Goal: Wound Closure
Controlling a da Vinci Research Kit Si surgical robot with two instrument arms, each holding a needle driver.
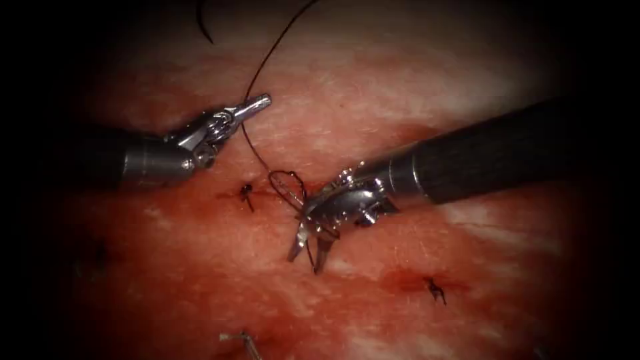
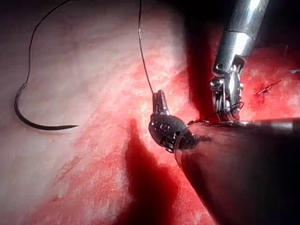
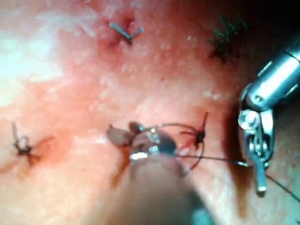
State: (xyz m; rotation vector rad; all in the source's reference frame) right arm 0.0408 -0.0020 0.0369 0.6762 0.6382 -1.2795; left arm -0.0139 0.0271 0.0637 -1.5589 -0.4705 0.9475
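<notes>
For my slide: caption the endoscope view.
Left tool grips thread; right tool, jaws open, sits inside a thread loop over tissue.

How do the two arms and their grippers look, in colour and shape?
Both arms are long thin shafts. The right arm's shaft is dark and finely ribbed, ending in a silver metal collar. Each gripper, left and right, is a small shiny steel wristed tool with two narrow jaws, hinge pins visible.

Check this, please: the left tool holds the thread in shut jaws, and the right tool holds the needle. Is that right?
Not quite. The right tool holds no needle: its jaws stand open, with a loop of thread beside them. The left wrist view shows the needle lying free on the tissue, not in it. The left tool does hold the thread in shut jaws.
</notes>
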